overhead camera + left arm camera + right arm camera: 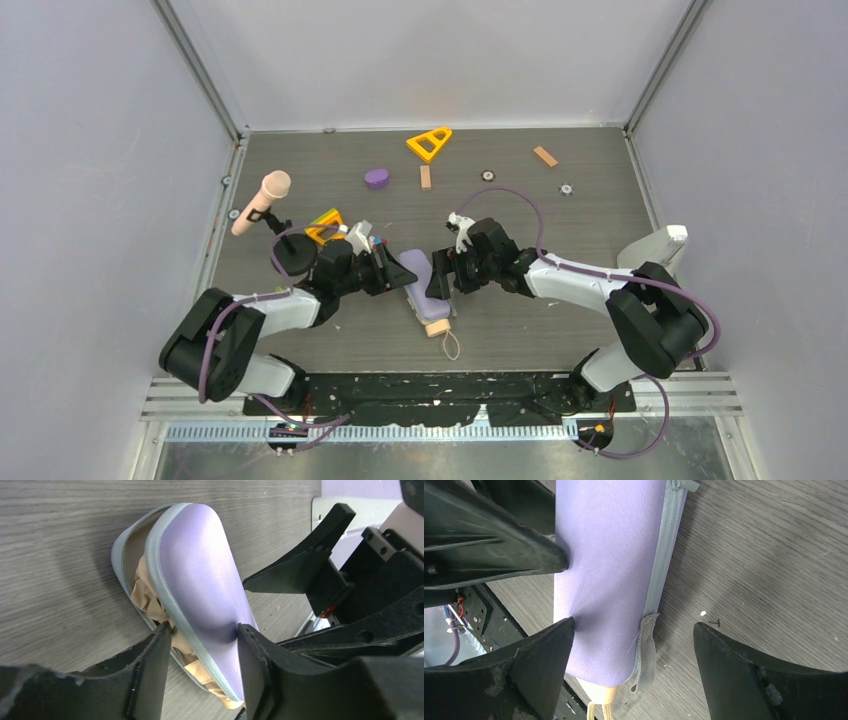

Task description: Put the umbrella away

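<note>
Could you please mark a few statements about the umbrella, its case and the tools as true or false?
1. The umbrella's handle sticks out of the near end of the case. True.
2. The case is closed all round. False: it gapes along one side, and the umbrella's beige fabric shows inside.
3. The right tool is open, with one finger off the case. True.
4. The microphone lies beside the right arm. False: it leans on its stand near the left arm.
</note>
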